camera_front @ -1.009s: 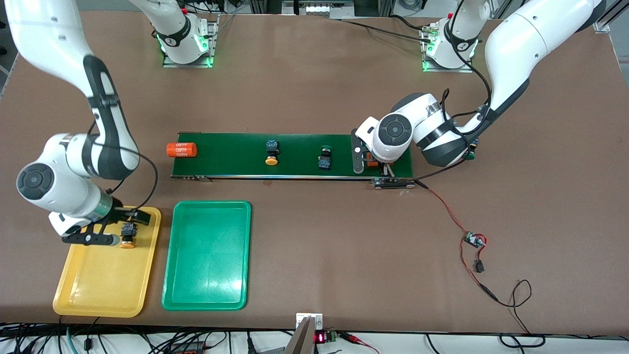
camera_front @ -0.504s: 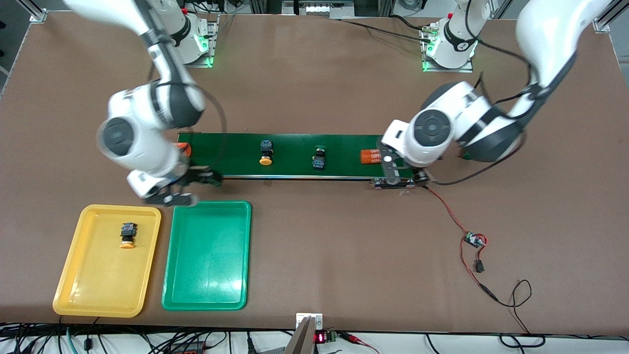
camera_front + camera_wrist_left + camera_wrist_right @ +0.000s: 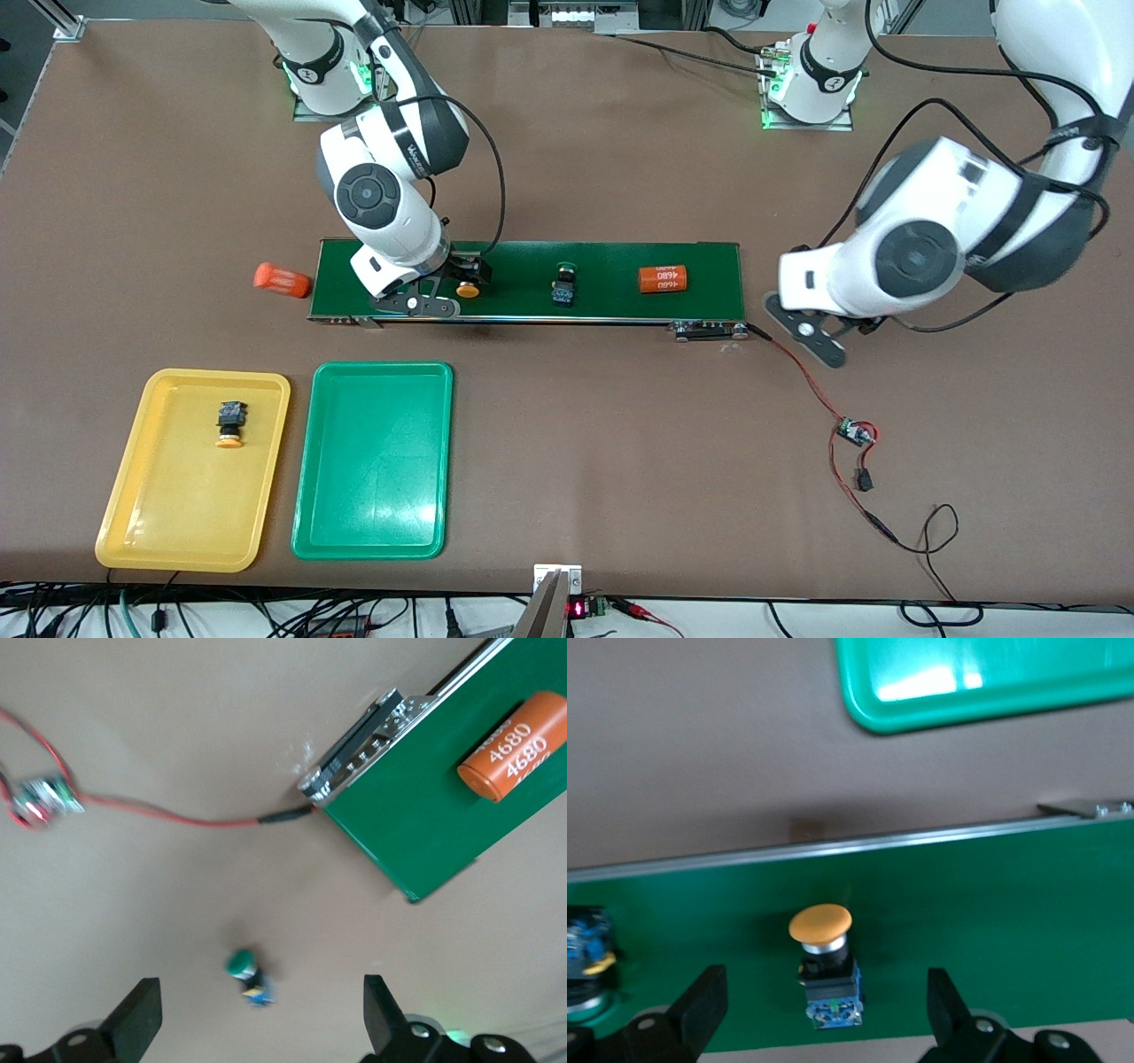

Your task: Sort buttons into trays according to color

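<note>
Right hand (image 3: 443,297) open over the belt (image 3: 602,306), fingers (image 3: 700,1005) straddling a yellow button (image 3: 824,966) without touching it. The right wrist view shows the round matte cap and the black-and-blue body; in the front view the arm hides most of it, only the cap (image 3: 467,289) shows. That wrist view also catches a corner of the green tray (image 3: 983,691), glossy with rounded corners.

Left hand (image 3: 811,332) open, holding nothing, over bare counter (image 3: 620,461) past the belt's end. Only the left wrist view shows a green button (image 3: 246,973) on the counter under it; the arm hides it in front.

Another green button (image 3: 563,283) and an orange printed cylinder (image 3: 664,278) lie on the belt. A second cylinder (image 3: 282,278) lies off the belt's other end. One yellow button (image 3: 231,423) sits in the yellow tray (image 3: 124,532). Red wire (image 3: 802,372) runs from the belt to a small board (image 3: 854,432).
</note>
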